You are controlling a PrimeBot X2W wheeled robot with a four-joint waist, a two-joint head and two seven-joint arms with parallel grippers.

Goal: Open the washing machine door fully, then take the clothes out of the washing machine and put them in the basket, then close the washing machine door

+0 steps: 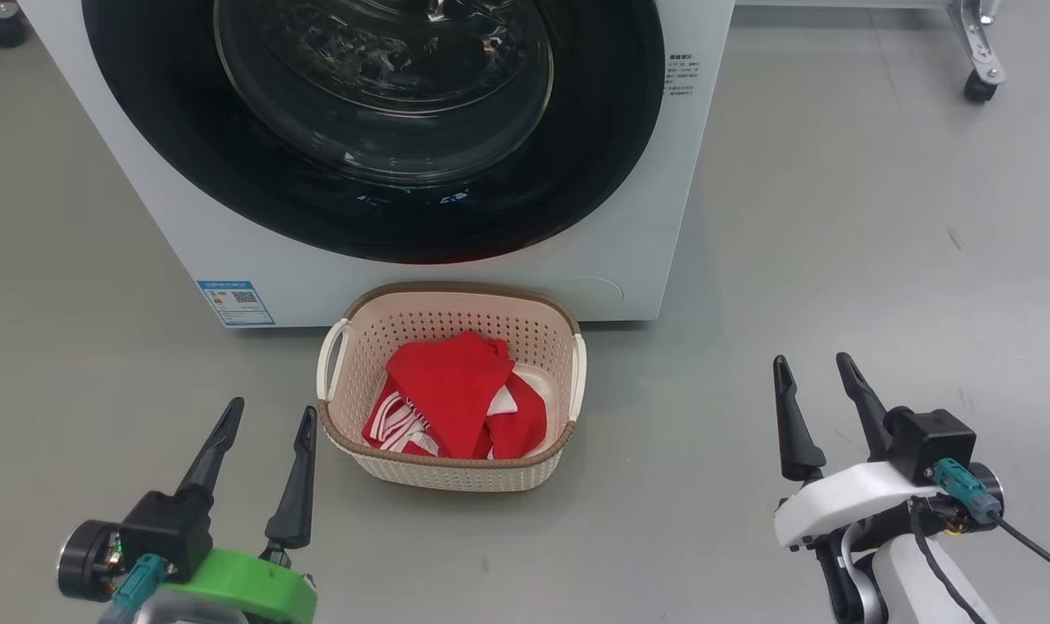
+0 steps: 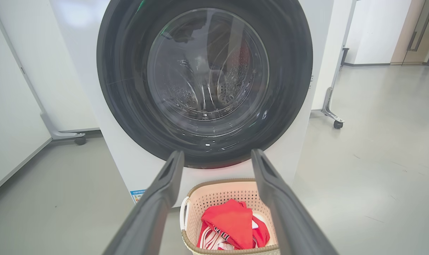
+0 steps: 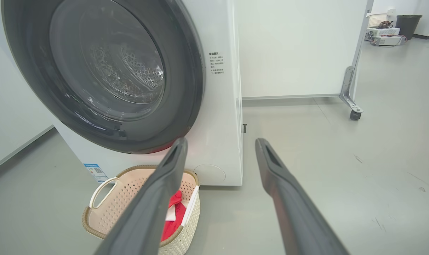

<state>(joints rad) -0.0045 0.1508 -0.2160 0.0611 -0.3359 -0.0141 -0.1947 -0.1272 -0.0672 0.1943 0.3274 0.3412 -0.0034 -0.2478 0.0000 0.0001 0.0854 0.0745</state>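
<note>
Red clothes (image 1: 451, 390) lie in the basket (image 1: 443, 475) — washing machine door (image 1: 373, 121) shut behind it.

My head camera looks steeply down at the floor (image 1: 837, 260) before me, the basket (image 1: 456, 472) close, the washer (image 1: 629, 217) just behind it. My left wrist camera sits low, facing the door (image 2: 122, 88) square on; the right sees it slantwise (from further right). All three share basket and door.

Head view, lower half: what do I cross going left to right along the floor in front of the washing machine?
left gripper → basket, with the clothes inside it → right gripper
</note>
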